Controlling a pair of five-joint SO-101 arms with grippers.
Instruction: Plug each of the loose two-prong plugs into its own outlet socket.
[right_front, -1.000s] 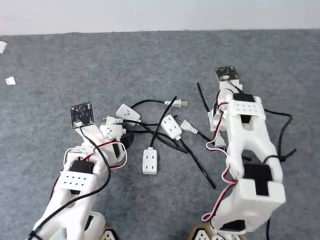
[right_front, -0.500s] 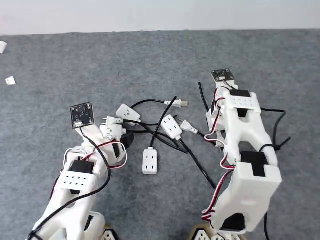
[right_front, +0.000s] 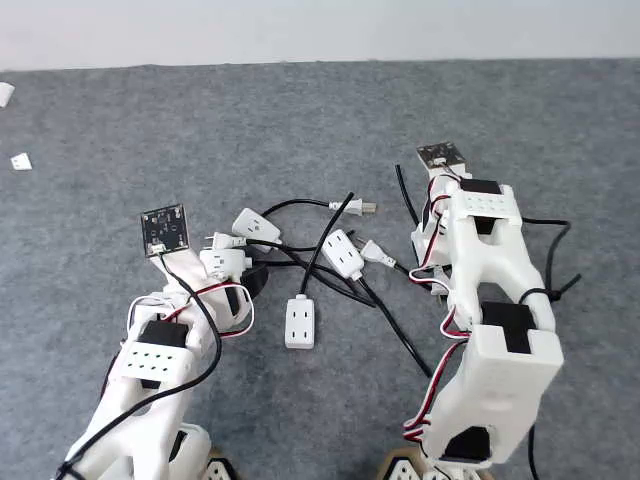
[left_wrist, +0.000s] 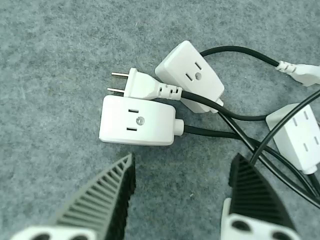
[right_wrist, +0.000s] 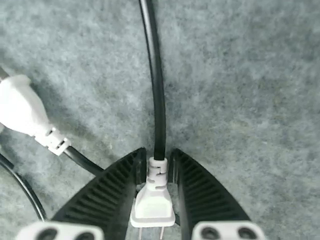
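My left gripper (left_wrist: 185, 157) is open and hangs just above the carpet. Close in front of it lies a white single outlet socket (left_wrist: 137, 121), with a loose two-prong plug (left_wrist: 139, 85) touching its far side. A second single socket (left_wrist: 190, 74) lies behind that, on black cords. My right gripper (right_wrist: 157, 152) is shut on a white two-prong plug (right_wrist: 152, 202); its black cord (right_wrist: 154, 75) runs straight away over the carpet. Another loose plug (right_wrist: 22, 114) lies beside it. In the high view, two double sockets (right_front: 343, 253) (right_front: 300, 321) lie between the arms.
Grey carpet (right_front: 320, 120) covers the table, with free room toward the back wall. Tangled black cords (right_front: 300, 265) cross the middle. A further plug (right_front: 352, 207) lies at the far end of the tangle. Small white scraps (right_front: 20, 161) sit at the far left.
The right arm has swung a little to the left, its wrist now nearer the cords. The left arm and the plugs and sockets have stayed put.
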